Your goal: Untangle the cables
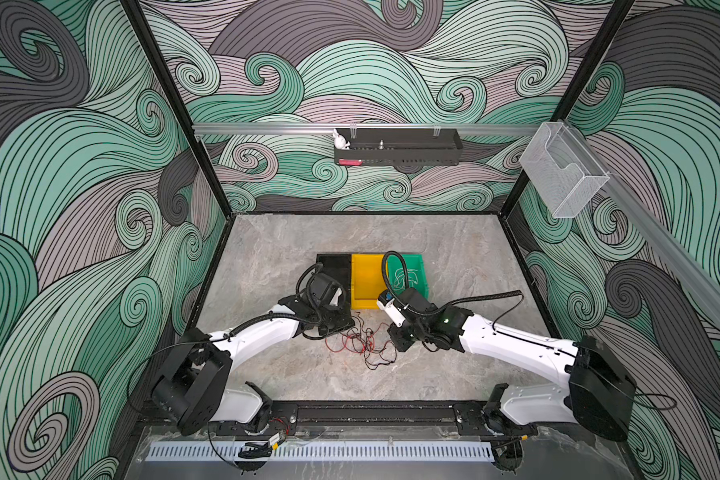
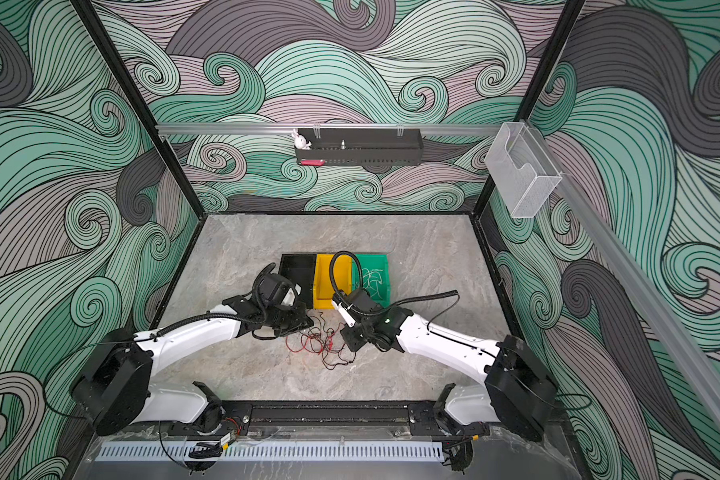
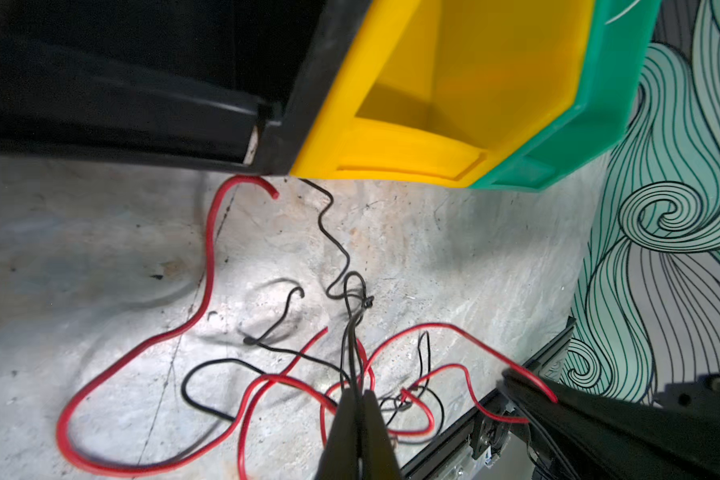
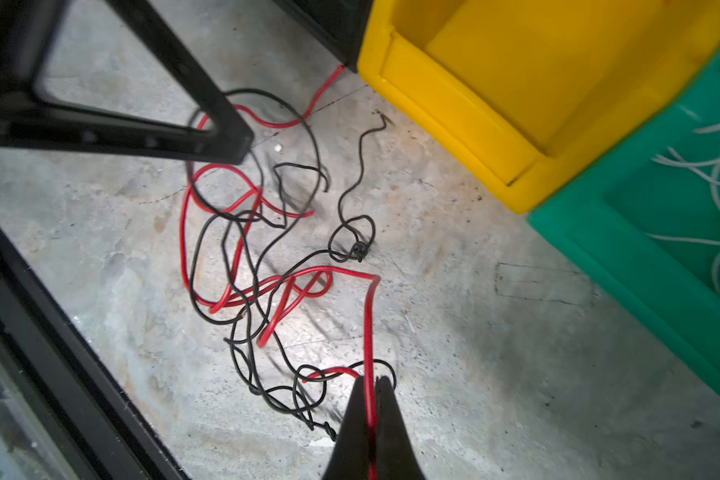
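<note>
Left gripper (image 3: 358, 395) pinched shut on thin black wire strands (image 3: 352, 340); right gripper (image 4: 372, 384) clamped on thin red wire (image 4: 368, 324). Opposing holds, likely to pull colours apart. The red-and-black cable tangle (image 1: 360, 343) lies on grey stone-look tabletop (image 1: 308, 374), just before yellow plastic bin (image 1: 362, 274); white wires (image 1: 404, 277) in green plastic bin (image 1: 420, 270).

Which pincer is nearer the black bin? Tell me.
Left. The left pincer is just in front of the black bin; the right pincer is across the cables, farther off.
</note>
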